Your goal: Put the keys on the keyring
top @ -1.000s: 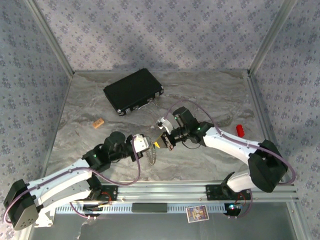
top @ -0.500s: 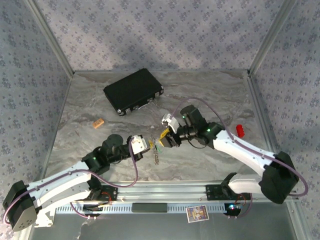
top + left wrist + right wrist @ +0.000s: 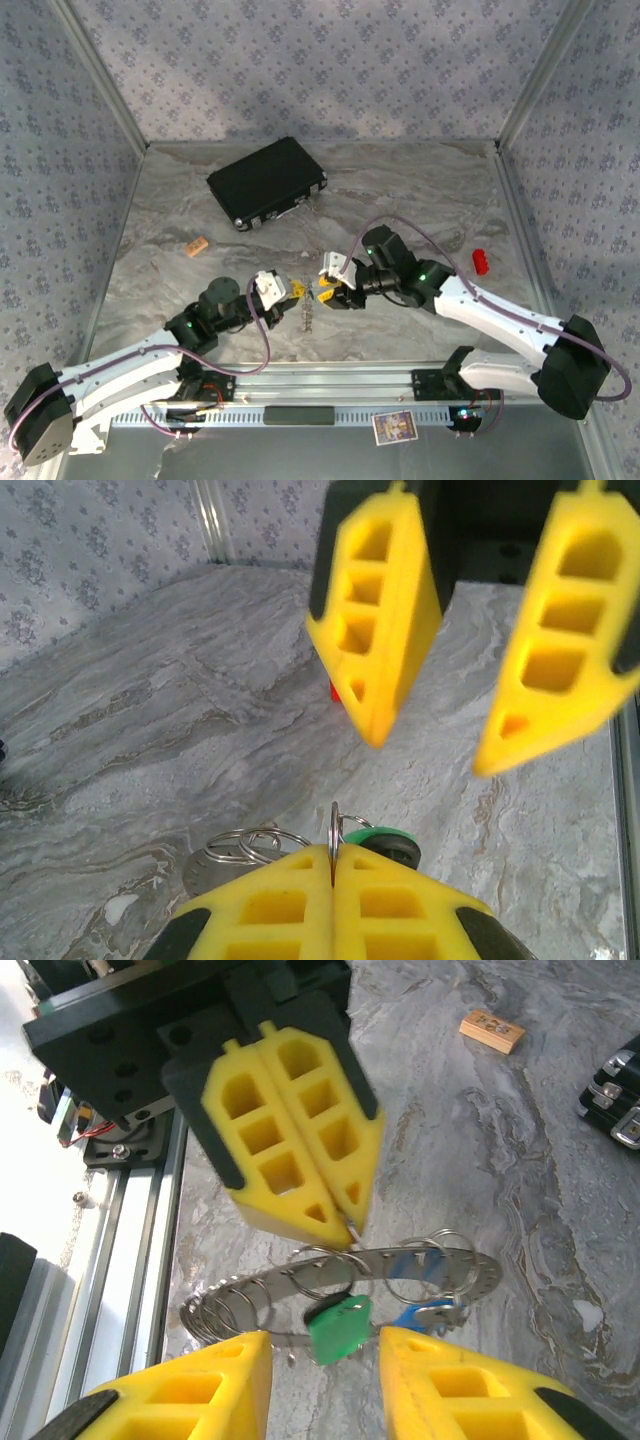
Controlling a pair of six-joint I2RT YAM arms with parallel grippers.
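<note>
My left gripper (image 3: 293, 290) (image 3: 333, 865) (image 3: 345, 1215) is shut on a thin wire loop of the keyring (image 3: 308, 316) (image 3: 440, 1265). The keyring is a flat grey toothed ring strung with several small wire loops, and it hangs well above the table. A green-tagged key (image 3: 338, 1325) (image 3: 375, 837) and a blue-tagged key (image 3: 425, 1312) dangle from its loops. My right gripper (image 3: 325, 292) (image 3: 325, 1370) faces the left one, open, its yellow fingers (image 3: 375, 630) either side of the green tag without touching it.
A black rectangular case (image 3: 266, 182) (image 3: 615, 1100) lies at the back left. A small wooden block (image 3: 197, 245) (image 3: 492, 1030) sits at the left and a red object (image 3: 480, 261) at the right. The aluminium rail (image 3: 330, 385) runs along the near edge.
The right arm has turned its gripper and raised it a little. The left arm has barely moved, still holding the keyring.
</note>
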